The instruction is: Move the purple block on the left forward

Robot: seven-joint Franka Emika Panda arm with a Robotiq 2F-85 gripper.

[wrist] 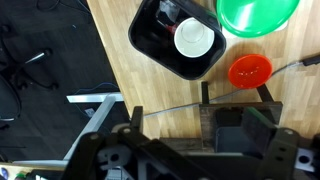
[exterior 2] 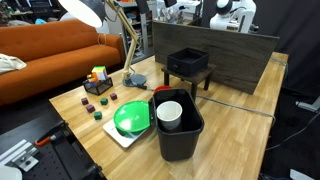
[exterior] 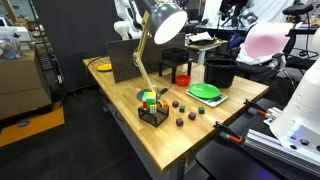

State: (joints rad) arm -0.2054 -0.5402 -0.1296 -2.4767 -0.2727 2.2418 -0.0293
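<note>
Tool (wrist: 175, 150) high over worktop (wrist: 115, 75), fully open. Purple block (exterior 2: 87, 105) well away from tool; approach low, push straight, miss neighbouring blocks (exterior 2: 103, 101).

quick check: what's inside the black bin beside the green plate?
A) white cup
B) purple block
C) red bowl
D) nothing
A: a white cup sits inside the black bin, its round rim showing within the bin's walls in an exterior view and from above in the wrist view.
</note>
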